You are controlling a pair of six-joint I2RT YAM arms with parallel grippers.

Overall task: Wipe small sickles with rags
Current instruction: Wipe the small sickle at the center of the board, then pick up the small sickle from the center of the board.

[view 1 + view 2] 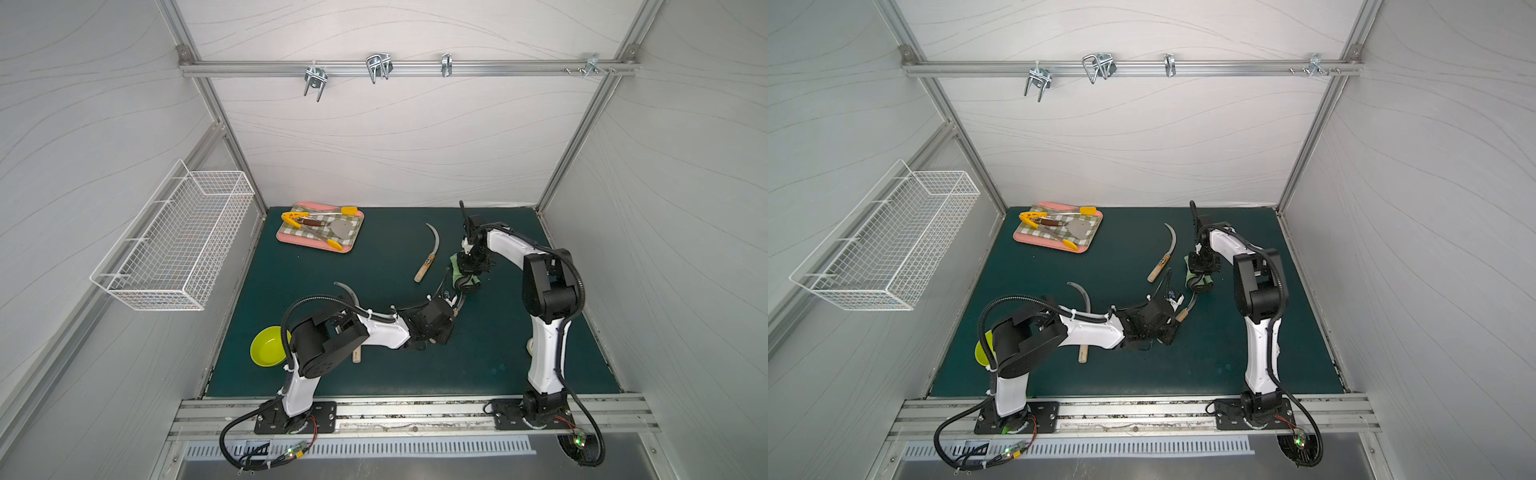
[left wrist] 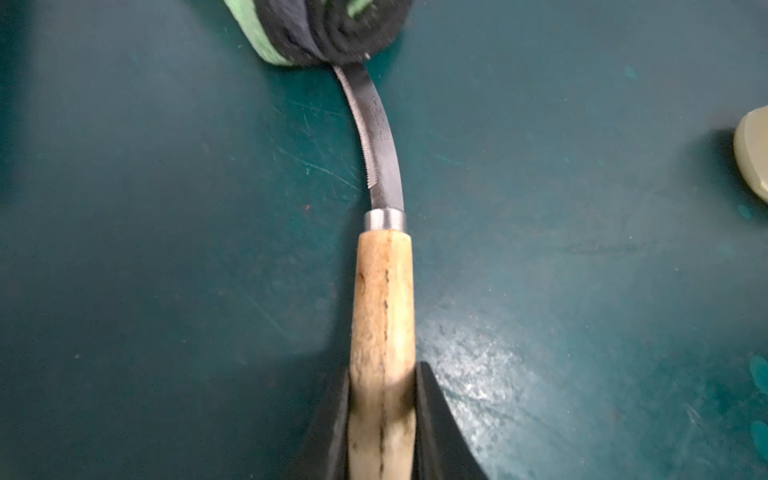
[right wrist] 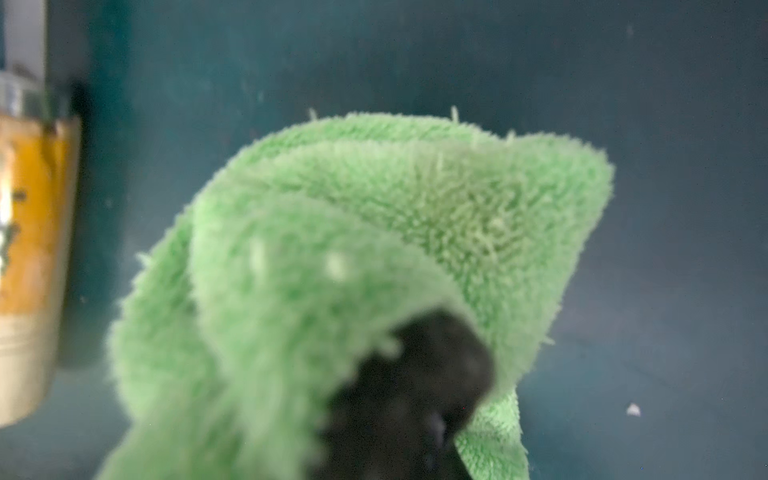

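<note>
Dark green matting is covering the table [image 1: 415, 374], where a grey-bladed, wooden-handled sickle [image 1: 347, 289] is lying partly under the left arm [image 1: 386, 332] and an orange-labelled second sickle [image 1: 424, 268] is lying free mid-table. Further right, the left tool [image 2: 382, 374] is clenching the pale wooden handle of a third sickle [image 2: 384, 286], its curved blade disappearing under the folded light-green, dark-edged cloth [image 3: 374, 208] that the right tool [image 3: 415, 386] is clamping.

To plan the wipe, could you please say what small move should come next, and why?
Probably slide the rag along the blade toward the handle: the left gripper clamps the sickle's handle, and the rag in the right gripper covers only the blade's tip.
</note>
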